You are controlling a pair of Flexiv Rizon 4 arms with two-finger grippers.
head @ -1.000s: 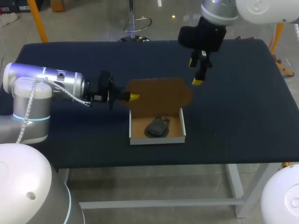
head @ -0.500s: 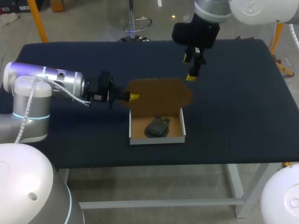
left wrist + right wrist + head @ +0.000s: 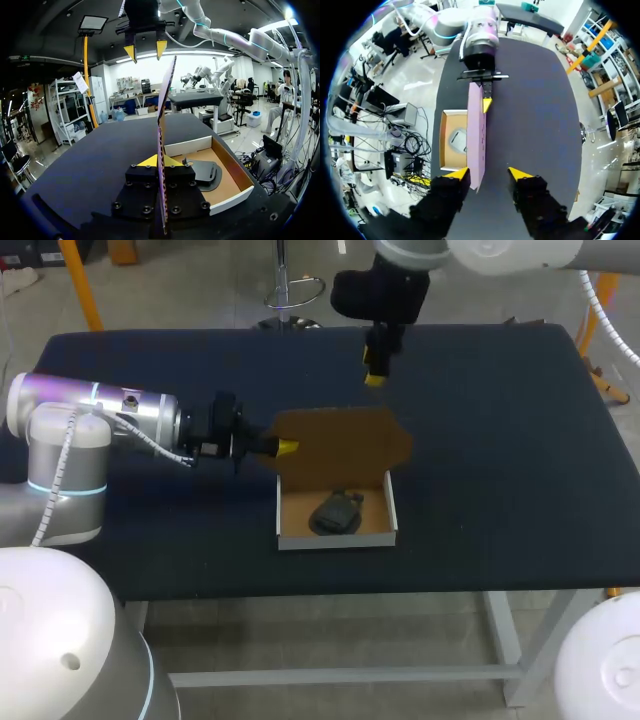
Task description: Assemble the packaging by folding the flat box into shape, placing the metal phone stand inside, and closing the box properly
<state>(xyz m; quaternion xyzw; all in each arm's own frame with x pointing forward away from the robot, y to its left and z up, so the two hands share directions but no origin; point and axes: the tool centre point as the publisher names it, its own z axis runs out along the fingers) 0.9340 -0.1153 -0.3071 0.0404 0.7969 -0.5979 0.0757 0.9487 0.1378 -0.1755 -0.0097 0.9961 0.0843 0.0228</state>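
The cardboard box (image 3: 391, 502) lies open at the table's middle with the dark metal phone stand (image 3: 337, 512) in it. Its brown lid (image 3: 345, 440) stands upright at the back. My left gripper (image 3: 287, 447) is shut on the lid's left edge; the left wrist view has the lid (image 3: 165, 110) edge-on between the yellow tips of my left gripper (image 3: 161, 161), with the stand (image 3: 205, 172) beside it. My right gripper (image 3: 375, 375) hangs above the lid's top edge. In the right wrist view it (image 3: 489, 173) is open, the lid's edge (image 3: 476, 135) running close by one finger.
The dark table top (image 3: 500, 440) is bare to the right of the box and along the front. My left arm (image 3: 100, 420) lies across the table's left side.
My right arm has swung left and toward the back, from the lid's right corner to above its top edge. The left gripper and the box have not moved.
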